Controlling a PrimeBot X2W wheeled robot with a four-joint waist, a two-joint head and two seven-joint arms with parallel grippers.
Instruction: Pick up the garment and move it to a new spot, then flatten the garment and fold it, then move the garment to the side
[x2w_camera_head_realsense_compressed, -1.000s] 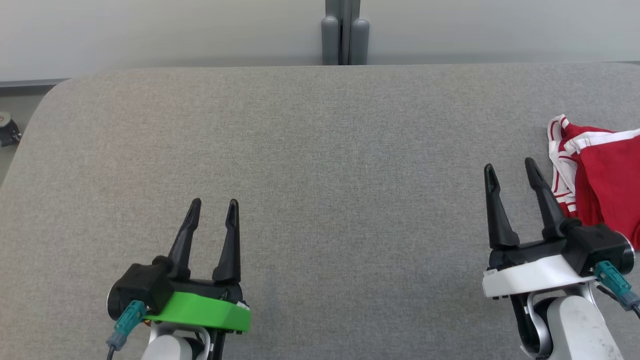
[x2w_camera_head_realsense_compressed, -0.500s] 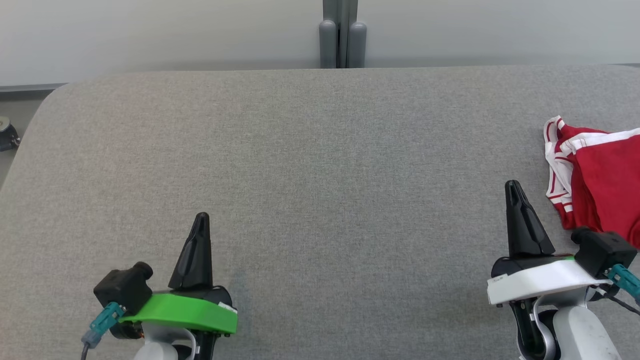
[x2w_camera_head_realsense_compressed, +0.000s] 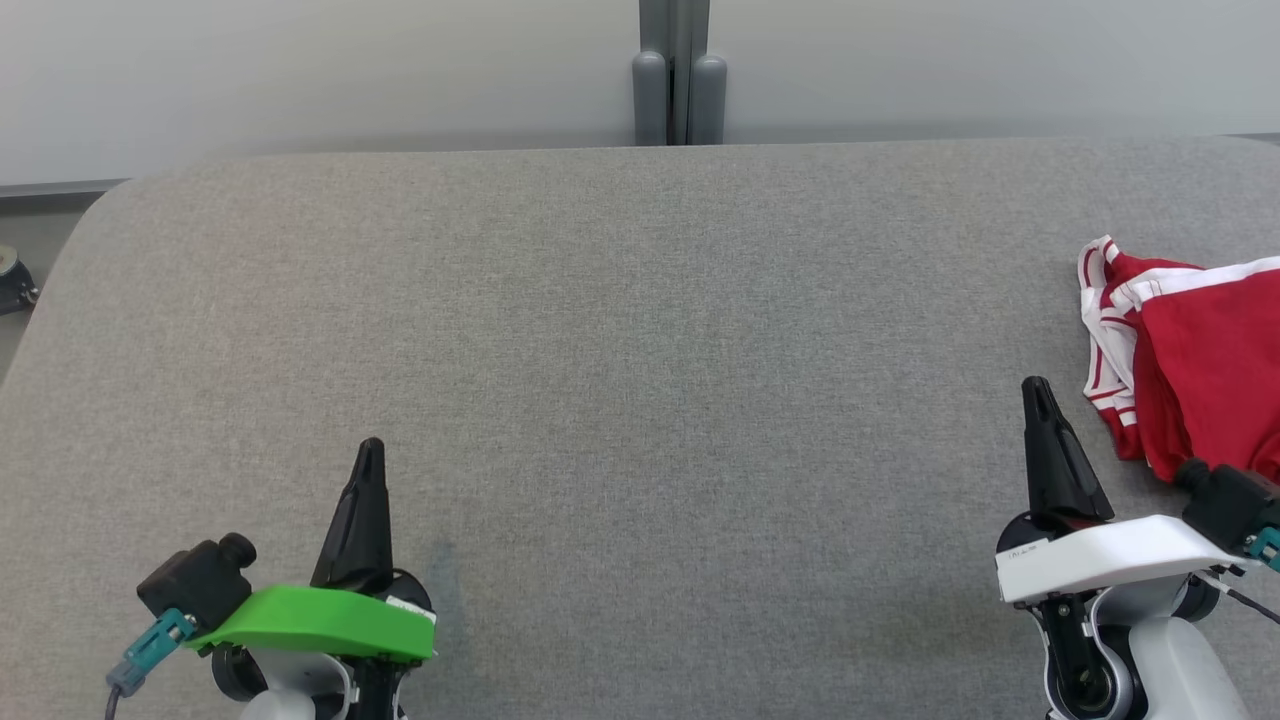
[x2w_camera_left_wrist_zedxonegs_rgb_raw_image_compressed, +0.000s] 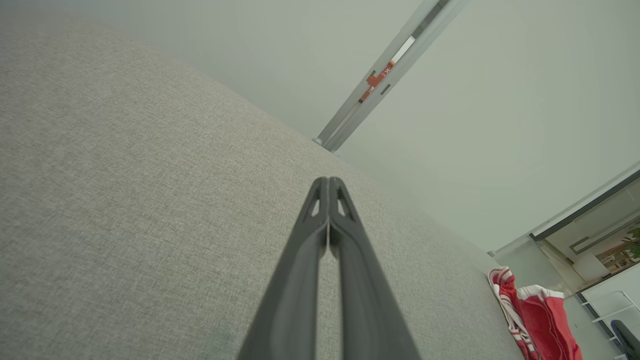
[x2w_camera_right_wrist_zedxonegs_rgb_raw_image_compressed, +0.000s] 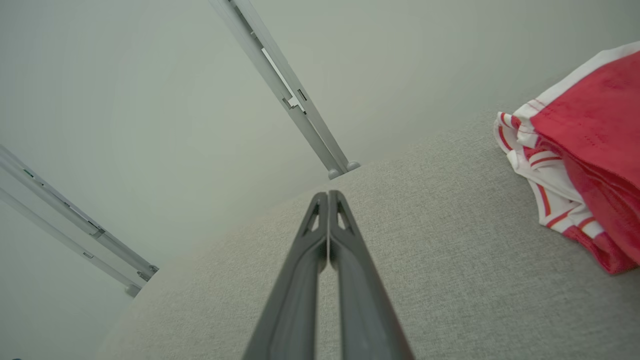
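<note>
The garment (x2w_camera_head_realsense_compressed: 1200, 360) is red with white striped trim and lies folded at the table's right edge; it also shows as the garment (x2w_camera_left_wrist_zedxonegs_rgb_raw_image_compressed: 530, 315) and the garment (x2w_camera_right_wrist_zedxonegs_rgb_raw_image_compressed: 590, 165) in the wrist views. My right gripper (x2w_camera_head_realsense_compressed: 1037, 385) is shut with nothing in it, just left of the garment and apart from it. At the lower left my left gripper (x2w_camera_head_realsense_compressed: 370, 445) is shut and empty, far from the garment. In the wrist views the left gripper (x2w_camera_left_wrist_zedxonegs_rgb_raw_image_compressed: 328, 179) and right gripper (x2w_camera_right_wrist_zedxonegs_rgb_raw_image_compressed: 328, 192) have their fingertips pressed together.
The grey fabric table (x2w_camera_head_realsense_compressed: 620, 330) spans the head view, with a rounded far-left corner. A grey post (x2w_camera_head_realsense_compressed: 680, 70) stands behind its far edge against a pale wall. A small fitting (x2w_camera_head_realsense_compressed: 12, 275) sits on the floor at far left.
Both grippers have gone from open to shut, empty. Both have drawn back toward the bottom of the head view, and the camera has tilted slightly.
</note>
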